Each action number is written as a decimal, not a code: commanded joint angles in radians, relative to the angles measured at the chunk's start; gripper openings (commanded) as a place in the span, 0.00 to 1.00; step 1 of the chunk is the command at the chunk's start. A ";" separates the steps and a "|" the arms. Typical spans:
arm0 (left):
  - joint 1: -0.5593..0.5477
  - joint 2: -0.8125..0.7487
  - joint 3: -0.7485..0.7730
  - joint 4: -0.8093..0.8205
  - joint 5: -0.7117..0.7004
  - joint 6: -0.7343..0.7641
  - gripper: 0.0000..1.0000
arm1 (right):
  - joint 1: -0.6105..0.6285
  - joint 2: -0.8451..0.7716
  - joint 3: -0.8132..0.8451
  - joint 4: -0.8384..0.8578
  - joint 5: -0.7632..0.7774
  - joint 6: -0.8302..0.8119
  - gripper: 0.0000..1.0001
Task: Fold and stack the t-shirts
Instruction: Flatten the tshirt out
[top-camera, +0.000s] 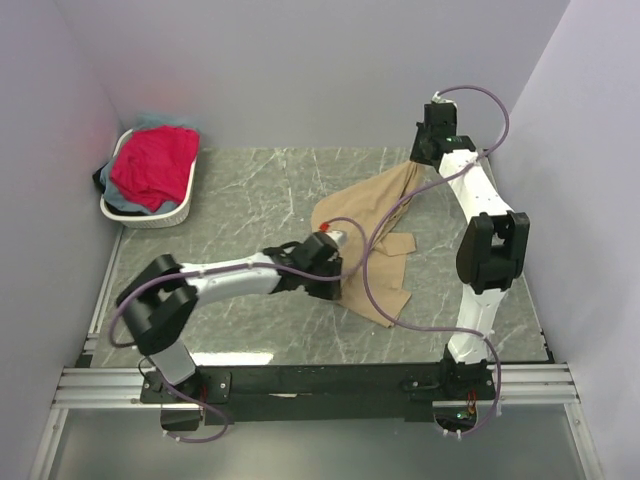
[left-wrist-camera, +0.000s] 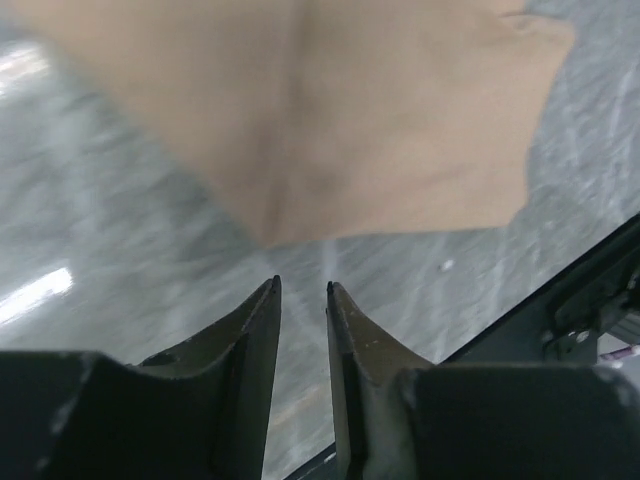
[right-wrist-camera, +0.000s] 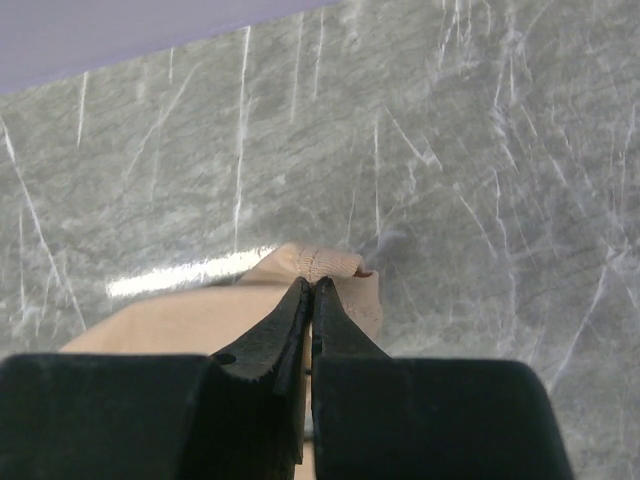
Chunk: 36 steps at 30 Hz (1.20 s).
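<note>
Top external view shows the tan t-shirt (top-camera: 375, 215) strung out on a diagonal: its long axis runs from the far right, where it hangs lifted, down toward the near centre, where the loose end pools on the tabletop (top-camera: 250, 190). Right wrist view: the right claw (right-wrist-camera: 310, 285) is clenched on a stitched edge of the tan cloth, the jaws pinched tight with the hem poking out just past the tips. Left wrist view: the left claw (left-wrist-camera: 302, 285) is released, a narrow gap between its tips and nothing in it, and the tan cloth lies just ahead of it, sagging to a low point almost in line with that gap. So the left arm looks the nearer one to the free low end, and a short push forward should put cloth between its jaws. The surface is glossy grey marble pattern, likely slick under fabric. Pale plain walls (top-camera: 300, 70) close in left, far and right. In the far left corner a white basket (top-camera: 145, 215) holds the red-pink t-shirt (top-camera: 155, 165) over pale blue-grey cloth (top-camera: 122, 202), well apart from both arms.
</note>
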 joint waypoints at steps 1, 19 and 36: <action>-0.076 0.083 0.181 0.053 -0.081 -0.066 0.31 | 0.001 -0.092 -0.050 0.051 0.003 0.017 0.00; -0.105 0.505 0.712 -0.148 -0.184 -0.074 0.42 | -0.025 -0.174 -0.169 0.093 -0.026 0.032 0.00; -0.144 0.622 0.784 -0.251 -0.216 -0.077 0.43 | -0.037 -0.169 -0.175 0.094 -0.055 0.032 0.00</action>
